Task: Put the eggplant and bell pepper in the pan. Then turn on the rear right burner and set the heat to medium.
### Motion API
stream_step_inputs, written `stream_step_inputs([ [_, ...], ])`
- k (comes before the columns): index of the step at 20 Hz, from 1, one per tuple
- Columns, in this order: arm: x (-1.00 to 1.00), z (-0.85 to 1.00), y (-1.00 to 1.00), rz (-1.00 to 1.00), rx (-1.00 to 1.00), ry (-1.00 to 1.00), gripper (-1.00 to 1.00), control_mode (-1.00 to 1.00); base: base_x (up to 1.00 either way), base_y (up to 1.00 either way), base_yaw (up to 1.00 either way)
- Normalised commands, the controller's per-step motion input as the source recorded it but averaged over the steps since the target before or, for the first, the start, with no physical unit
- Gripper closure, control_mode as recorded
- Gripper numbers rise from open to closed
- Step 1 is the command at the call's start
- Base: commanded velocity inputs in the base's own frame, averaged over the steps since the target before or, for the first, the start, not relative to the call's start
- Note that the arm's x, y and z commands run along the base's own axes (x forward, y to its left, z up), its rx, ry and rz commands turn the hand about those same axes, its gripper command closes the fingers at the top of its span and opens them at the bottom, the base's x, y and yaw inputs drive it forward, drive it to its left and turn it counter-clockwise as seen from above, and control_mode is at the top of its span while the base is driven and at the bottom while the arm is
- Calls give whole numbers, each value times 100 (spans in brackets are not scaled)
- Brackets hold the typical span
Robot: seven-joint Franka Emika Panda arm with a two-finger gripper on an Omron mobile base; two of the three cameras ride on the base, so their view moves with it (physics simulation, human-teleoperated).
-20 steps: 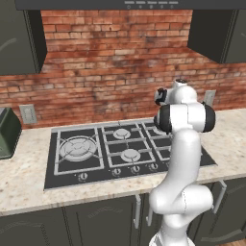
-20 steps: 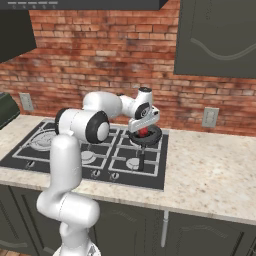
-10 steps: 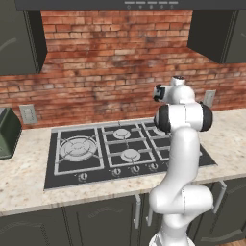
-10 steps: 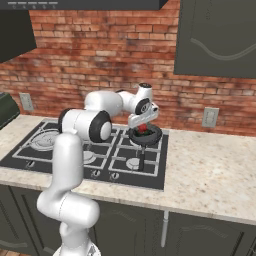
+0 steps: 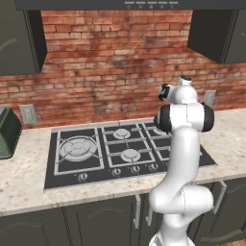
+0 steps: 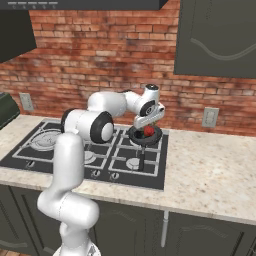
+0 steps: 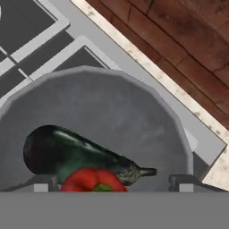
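Observation:
The pan (image 7: 112,112) sits on the stove's rear right corner, so the rear right burner is hidden beneath it. The near-black eggplant (image 7: 67,154) lies inside the pan, with the red bell pepper (image 7: 91,180) against it. My gripper (image 7: 112,182) hangs just above them, open, its fingertips (image 7: 42,183) wide to either side of the pepper and clear of it. In the right base view the gripper (image 6: 148,121) hovers over the pan (image 6: 145,135), with the pepper (image 6: 148,131) showing red inside. The pan's handle (image 6: 141,159) points toward the counter front.
The black cooktop (image 5: 91,168) has a large ringed burner (image 5: 77,146) on the left and knobs (image 5: 115,172) along its front edge. A brick wall stands close behind the pan. Pale stone counter (image 6: 210,170) stretches to the right. A dark appliance (image 5: 7,134) stands far left.
The jaws have spread wide and let go of the bell pepper, which has settled a little lower into the pan against the eggplant. The arm has barely moved.

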Motion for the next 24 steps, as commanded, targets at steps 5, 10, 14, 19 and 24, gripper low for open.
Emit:
stream_step_inputs([
  [5,-19,10,0,0,0,-19,-100,-100,0,0,0],
  [10,-28,32,1,0,0,-23,-100,-100,0,0,0],
  [14,-70,41,11,0,0,-25,-100,-100,0,0,0],
  [19,-75,31,37,-3,0,-15,-100,-100,0,0,0],
  [24,-52,52,38,-5,-1,8,-100,-100,0,0,0],
])
